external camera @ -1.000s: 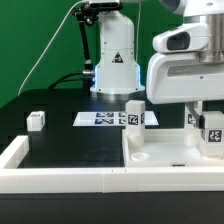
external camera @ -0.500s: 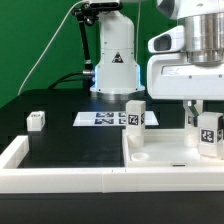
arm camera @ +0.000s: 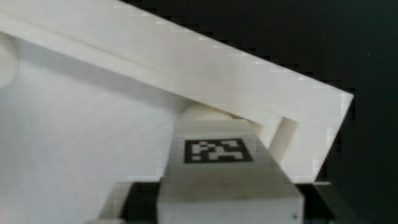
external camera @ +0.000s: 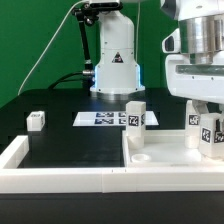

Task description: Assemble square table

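Observation:
The square table's white tray-like top lies on the black worktop, at the exterior view's right. One tagged white leg stands upright at its far left corner. At the top's right end stands a second leg, and my gripper comes down on it from above. In the wrist view this leg shows a side tag and fills the gap between my dark fingers, so the gripper is shut on it. The top's raised rim runs just beyond. A third small leg lies loose at the left.
The marker board lies flat behind the table top. A long low white wall edges the worktop's front and left. The robot's white base stands at the back with a black cable beside it.
My hand has turned in place over the right-hand leg. The legs and the table top stay where they were.

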Robot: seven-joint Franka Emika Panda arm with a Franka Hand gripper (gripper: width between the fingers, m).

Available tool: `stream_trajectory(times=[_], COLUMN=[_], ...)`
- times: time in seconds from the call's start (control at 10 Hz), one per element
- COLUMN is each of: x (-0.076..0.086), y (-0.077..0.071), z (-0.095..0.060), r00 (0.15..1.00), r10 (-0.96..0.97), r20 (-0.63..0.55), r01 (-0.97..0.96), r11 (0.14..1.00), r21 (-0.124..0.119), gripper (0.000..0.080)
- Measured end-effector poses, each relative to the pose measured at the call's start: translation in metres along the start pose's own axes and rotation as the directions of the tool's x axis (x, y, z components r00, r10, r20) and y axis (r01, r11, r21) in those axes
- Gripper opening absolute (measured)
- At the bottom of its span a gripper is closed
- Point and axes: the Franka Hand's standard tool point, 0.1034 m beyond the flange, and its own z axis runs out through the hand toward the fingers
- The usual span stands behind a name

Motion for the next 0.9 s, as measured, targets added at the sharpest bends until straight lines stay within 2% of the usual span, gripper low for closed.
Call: stream_trajectory(times=[0.1,0.2,0.3,0.4,0.5,0.8,0.9], x=[-0.001,-0.001,-0.003,-0.006,-0.006,0.002,0.004], y=[0.000,0.000,0.000,0.000,0.000,0.001,0.001], z=[0.000,0.000,0.001,0.001,0.000,0.002,0.002], r00=[1.000,0.999,0.997,0.984,0.949,0.756,0.666], r10=[0.014,-0.038,-0.080,-0.176,-0.316,-0.655,-0.745], r20=[0.004,0.004,0.005,0.006,0.008,0.019,0.037], r01=[-0.014,0.038,0.080,0.176,0.316,0.655,0.746], r11=[1.000,0.999,0.997,0.984,0.949,0.756,0.666], r21=[0.001,0.001,0.000,-0.010,-0.012,-0.012,-0.016], gripper=[0.0297,0.0491,0.0599,0.0636,0.0636,0.0649,0.0649])
